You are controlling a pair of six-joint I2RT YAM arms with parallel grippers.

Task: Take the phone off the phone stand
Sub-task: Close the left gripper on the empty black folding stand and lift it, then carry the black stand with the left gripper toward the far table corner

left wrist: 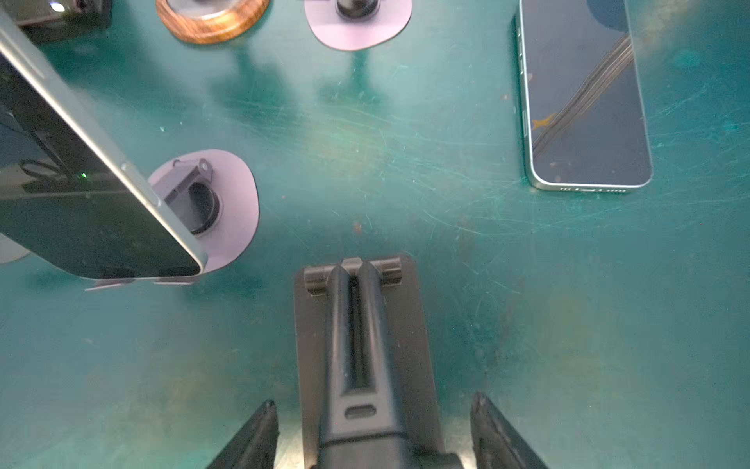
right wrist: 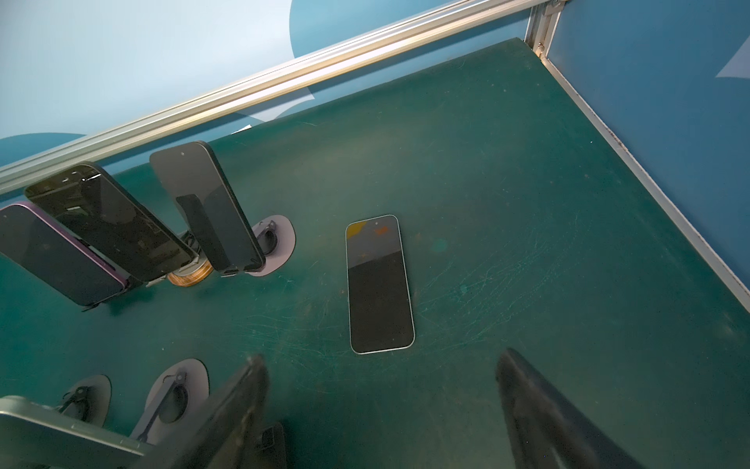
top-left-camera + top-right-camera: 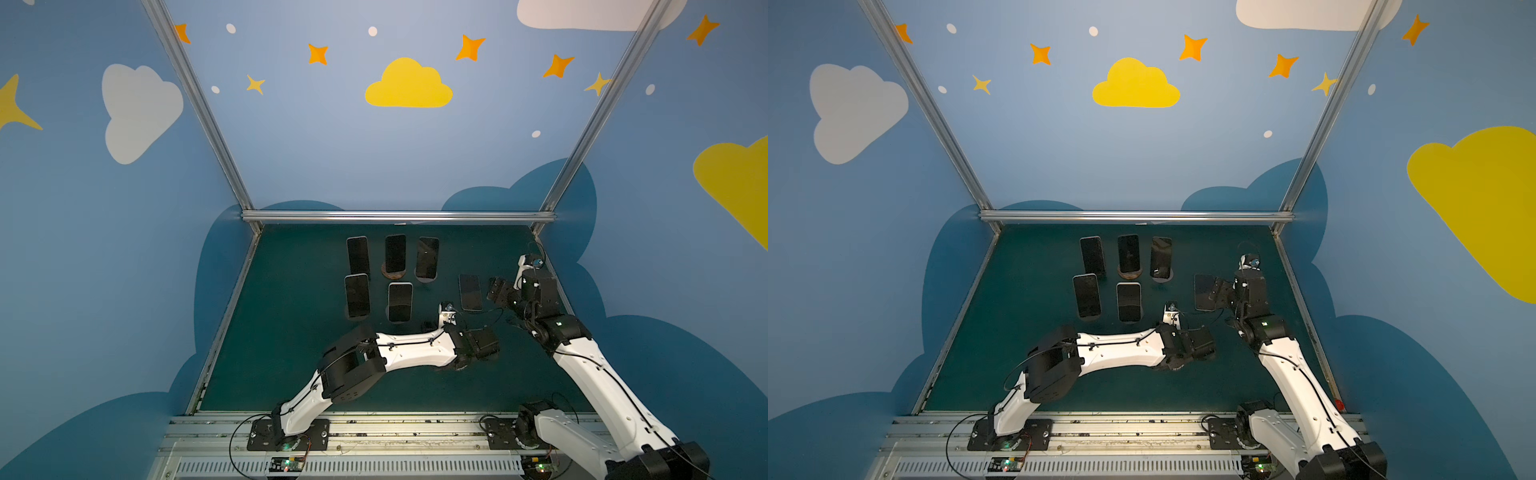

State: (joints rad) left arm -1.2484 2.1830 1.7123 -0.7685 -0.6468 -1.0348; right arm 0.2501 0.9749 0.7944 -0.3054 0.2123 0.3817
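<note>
Six phones in all. Five propped phones (image 3: 395,252) stand on stands left of centre, three behind and two in front. The flat phone (image 3: 470,292) lies screen-up on the counter (image 3: 291,353), with bare green around it up to the right rail (image 2: 649,183). One empty black stand (image 1: 357,325) sits between the parted fingers of the left end effector (image 1: 374,400), a gap on each side and nothing gripped. The right end effector (image 2: 380,357) hangs wide open and empty near the flat phone.
</note>
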